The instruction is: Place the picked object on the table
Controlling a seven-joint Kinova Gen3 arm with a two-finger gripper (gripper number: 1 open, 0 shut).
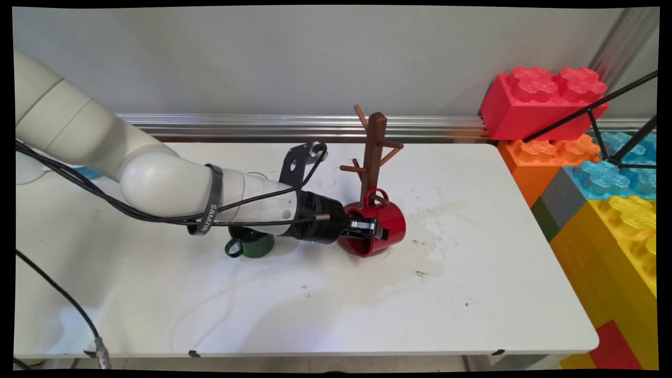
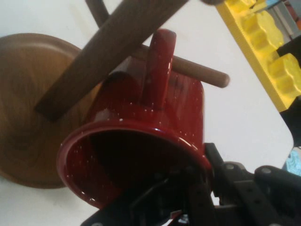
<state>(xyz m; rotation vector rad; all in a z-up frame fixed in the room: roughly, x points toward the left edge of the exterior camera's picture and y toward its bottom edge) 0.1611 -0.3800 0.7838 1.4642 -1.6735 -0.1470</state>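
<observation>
The glossy red enamel mug (image 1: 380,223) lies tipped on its side, and the black two-finger tool (image 1: 367,229) covers part of its rim, one finger inside the mouth and one outside, pinching the wall. In the hand view the fingers are mostly lost in dark linkage at the bottom edge, and the mug's base is out of sight. The dark green mug (image 1: 251,245) is half hidden under the white arm; only its handle and lower body show. The brown wooden mug tree (image 1: 374,152) stands just behind the red mug, its round base partly concealed in the main view though plain in the hand view, where the mug's handle loops up by a peg. There are two mugs, one tree, and several giant plastic building bricks (image 1: 541,102) stacked at the right, cut off by the edge. A black band on the arm reads SAMZHE. The white desk (image 1: 472,294) carries smudges.
</observation>
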